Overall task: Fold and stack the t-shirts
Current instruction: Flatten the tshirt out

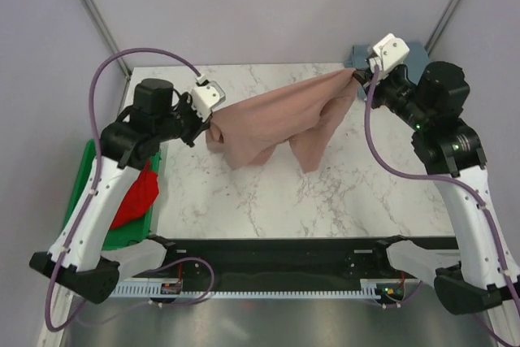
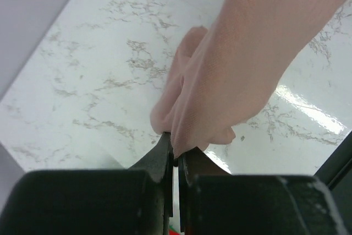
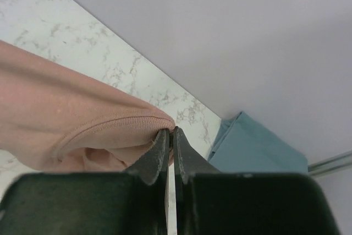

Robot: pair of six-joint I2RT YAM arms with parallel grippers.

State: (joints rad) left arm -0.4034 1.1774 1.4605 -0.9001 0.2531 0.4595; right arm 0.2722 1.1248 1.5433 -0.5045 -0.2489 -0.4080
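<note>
The dusty-pink t-shirt (image 1: 276,115) hangs stretched between both grippers above the marble table (image 1: 268,201); its lower folds droop towards the table. My left gripper (image 1: 208,123) is shut on its left end, seen in the left wrist view (image 2: 176,155) with the cloth (image 2: 242,64) running up and right. My right gripper (image 1: 360,76) is shut on its right end, seen in the right wrist view (image 3: 171,131) pinching a ribbed hem (image 3: 88,119). The red t-shirt (image 1: 136,197) lies crumpled in the green tray (image 1: 80,176). The grey-blue t-shirt (image 1: 361,54) lies folded at the table's far right corner (image 3: 258,147).
The green tray sits on the table's left side under my left arm. Grey walls with metal posts close the back and sides. A black rail (image 1: 276,253) runs along the near edge between the arm bases.
</note>
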